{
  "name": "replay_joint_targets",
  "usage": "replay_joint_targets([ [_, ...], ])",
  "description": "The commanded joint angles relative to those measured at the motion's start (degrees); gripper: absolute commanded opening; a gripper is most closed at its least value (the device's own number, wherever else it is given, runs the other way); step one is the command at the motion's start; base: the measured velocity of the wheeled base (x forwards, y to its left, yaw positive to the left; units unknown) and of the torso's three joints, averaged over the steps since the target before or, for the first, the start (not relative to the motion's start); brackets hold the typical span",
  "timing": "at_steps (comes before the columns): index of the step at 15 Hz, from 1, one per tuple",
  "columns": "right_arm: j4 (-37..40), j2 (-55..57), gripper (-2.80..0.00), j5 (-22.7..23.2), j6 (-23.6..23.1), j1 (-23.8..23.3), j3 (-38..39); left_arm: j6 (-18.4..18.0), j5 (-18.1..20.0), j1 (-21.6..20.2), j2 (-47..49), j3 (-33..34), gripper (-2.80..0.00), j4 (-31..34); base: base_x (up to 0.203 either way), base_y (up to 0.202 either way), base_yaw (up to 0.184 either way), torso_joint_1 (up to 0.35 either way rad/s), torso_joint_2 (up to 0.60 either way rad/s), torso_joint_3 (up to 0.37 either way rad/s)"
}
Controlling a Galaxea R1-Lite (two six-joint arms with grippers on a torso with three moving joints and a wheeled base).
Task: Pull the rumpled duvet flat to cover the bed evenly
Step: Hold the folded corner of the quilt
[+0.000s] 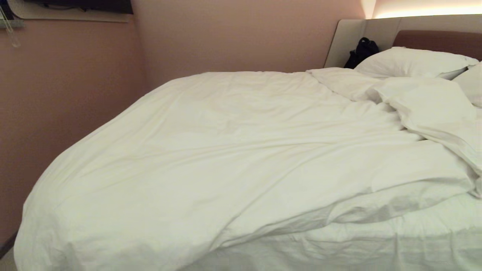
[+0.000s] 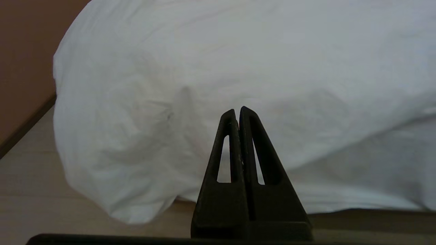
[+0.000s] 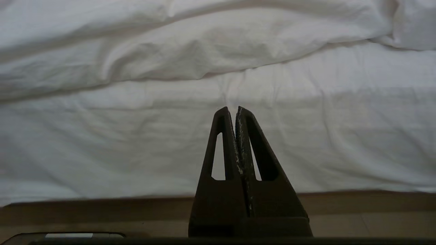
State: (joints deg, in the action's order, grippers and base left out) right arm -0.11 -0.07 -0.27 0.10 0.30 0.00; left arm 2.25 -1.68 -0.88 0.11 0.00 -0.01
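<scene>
The white puffy duvet (image 1: 233, 150) lies rumpled across the bed (image 1: 395, 241), bunched toward the left and folded back near the pillows at the right, leaving the sheeted near side of the mattress bare. Its corner hangs over the bed's left end toward the floor (image 2: 136, 143). The duvet's near edge (image 3: 190, 54) lies above the sheeted mattress side (image 3: 136, 143). My left gripper (image 2: 237, 110) is shut and empty, short of the hanging corner. My right gripper (image 3: 232, 109) is shut and empty, facing the mattress side. Neither arm shows in the head view.
White pillows (image 1: 410, 62) lie at the brown headboard (image 1: 440, 39) at the far right, with a black bag (image 1: 361, 51) beside them. A pinkish wall (image 1: 67, 94) runs close along the bed's left end. Pale floor (image 2: 30, 190) shows below the duvet corner.
</scene>
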Motion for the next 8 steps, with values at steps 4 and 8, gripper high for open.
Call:
replay_joint_targets([
  [4, 0.0, 0.1, -2.8, 0.0, 0.0, 0.0, 0.0, 0.1, -0.1, 0.0, 0.0, 0.0, -2.8, -0.1, -0.193, 0.0, 0.0, 0.0, 0.0, 0.002],
  [8, 0.0, 0.1, -2.8, 0.0, 0.0, 0.0, 0.0, 0.2, -0.1, 0.0, 0.0, 0.0, -2.8, -0.1, -0.191, 0.0, 0.0, 0.003, 0.0, 0.001],
])
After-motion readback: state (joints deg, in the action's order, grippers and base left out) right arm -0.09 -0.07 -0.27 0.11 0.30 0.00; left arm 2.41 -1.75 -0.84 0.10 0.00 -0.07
